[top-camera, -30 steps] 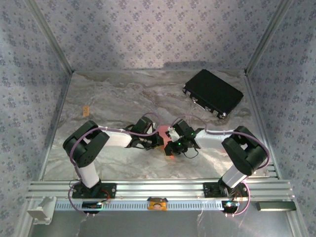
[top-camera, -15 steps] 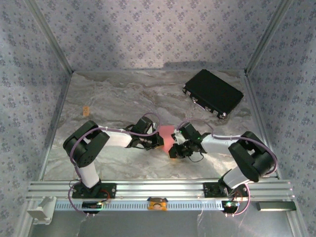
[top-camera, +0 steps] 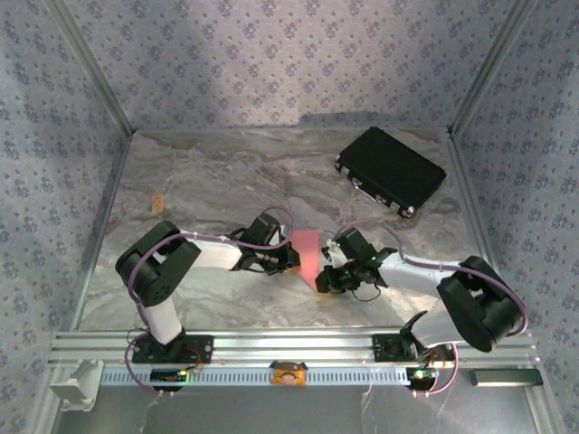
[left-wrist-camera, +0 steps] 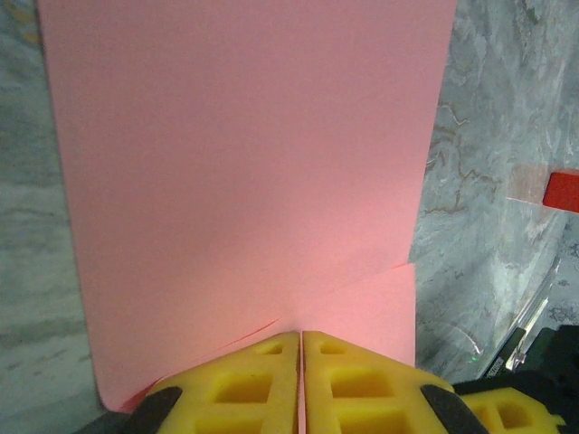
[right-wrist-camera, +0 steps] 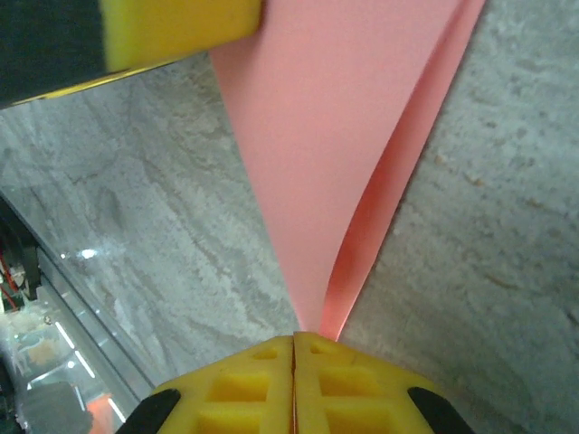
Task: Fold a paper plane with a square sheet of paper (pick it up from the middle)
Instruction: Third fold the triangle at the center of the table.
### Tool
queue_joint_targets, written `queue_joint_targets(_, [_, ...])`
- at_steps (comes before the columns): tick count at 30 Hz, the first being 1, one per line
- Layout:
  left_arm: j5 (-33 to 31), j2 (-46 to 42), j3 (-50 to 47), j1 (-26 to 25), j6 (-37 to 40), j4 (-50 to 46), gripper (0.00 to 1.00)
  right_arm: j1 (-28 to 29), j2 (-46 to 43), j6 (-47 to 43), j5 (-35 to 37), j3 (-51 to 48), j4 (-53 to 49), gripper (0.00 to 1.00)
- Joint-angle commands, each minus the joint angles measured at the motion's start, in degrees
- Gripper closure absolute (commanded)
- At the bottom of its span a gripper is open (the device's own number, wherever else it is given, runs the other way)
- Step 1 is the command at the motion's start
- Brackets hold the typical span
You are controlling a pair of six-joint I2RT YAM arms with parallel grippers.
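Top view, worktop [top-camera: 208,190] marbled grey. Small orange tag [top-camera: 157,201] out toward 9 o'clock, well apart from the arms. Left pincer [top-camera: 289,257] near the worktop's middle, reaching in from the left, pads pressed together on the 9 o'clock edge of the pink sheet [top-camera: 307,253]. The sheet sits between the two pincers, just nearer than the worktop's centre, tapering to a point toward 5 o'clock. Whether its underside touches the worktop I cannot tell. Right pincer [top-camera: 324,278] comes in from the right and meets the sheet at that 5 o'clock point, sliding along its fold. Black case [top-camera: 391,170] lies at 1 o'clock, well apart from the sheet. Left wrist view: left pincer [left-wrist-camera: 300,342] at 6 o'clock with yellow pads closed, paper edge caught between them. The sheet [left-wrist-camera: 244,172] spreads up toward 12 o'clock, with a folded flap showing a slanted edge just above the pads. Right wrist view: right pincer [right-wrist-camera: 294,344] at 6 o'clock, yellow pads together on the narrow end of the sheet [right-wrist-camera: 335,127]. Two layers fan up from there toward 12 and 1 o'clock. A yellow pad of the left pincer [right-wrist-camera: 176,27] sits on the sheet at 11 o'clock.
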Motion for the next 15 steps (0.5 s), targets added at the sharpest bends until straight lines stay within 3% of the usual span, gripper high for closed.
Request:
queue_joint_targets(1, [-1.1,1.2,-0.3,0.4,1.6,-3.5,0.9,0.3,-1.6,0.0,0.2,4.1,-3.1,0.91])
queue_joint_targets(7, [-1.1,1.2,-0.2,0.4,1.5,-3.6,0.9,2.0,6.2,-2.0,-0.4,9.4,-2.7,0.92])
queue_joint_targets(15, [-1.0,1.8,0.1,0.4,1.6,-3.9,0.9,2.3,12.0,-1.9,3.2,7.1,-2.9,0.94])
